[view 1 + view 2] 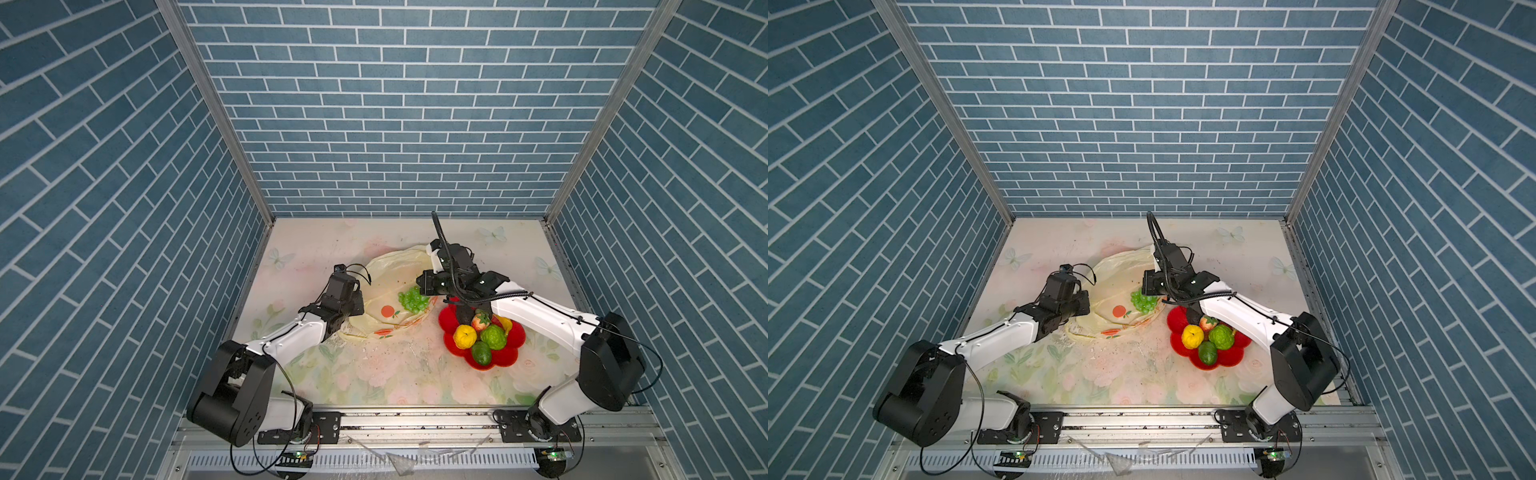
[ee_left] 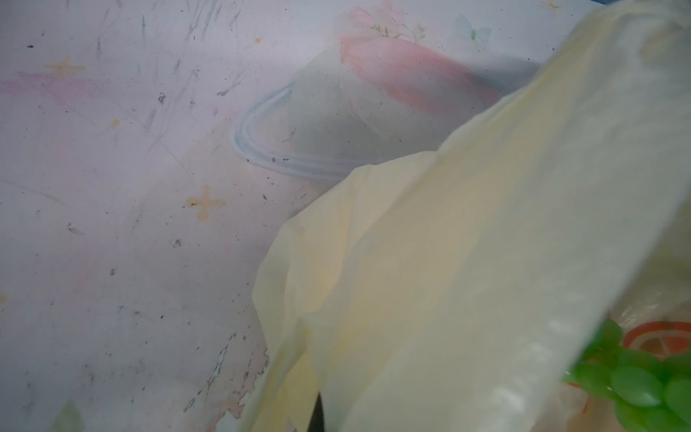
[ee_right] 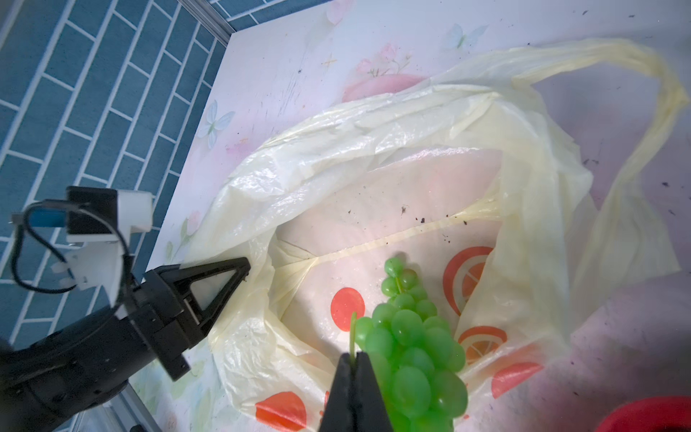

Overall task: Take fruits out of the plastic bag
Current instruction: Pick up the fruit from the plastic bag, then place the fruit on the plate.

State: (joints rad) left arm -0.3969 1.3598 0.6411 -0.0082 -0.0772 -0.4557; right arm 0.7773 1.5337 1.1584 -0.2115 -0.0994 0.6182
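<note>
Green grapes [image 2: 635, 385] partly behind bag [image 2: 467, 262]

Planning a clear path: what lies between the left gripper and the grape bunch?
Only the plastic bag, its lower wall with an orange print, shown in the right wrist view.

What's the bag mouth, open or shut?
Open: the left claw pinches one rim of the plastic bag, and the right wrist view shows its inside behind the grape bunch.
</note>
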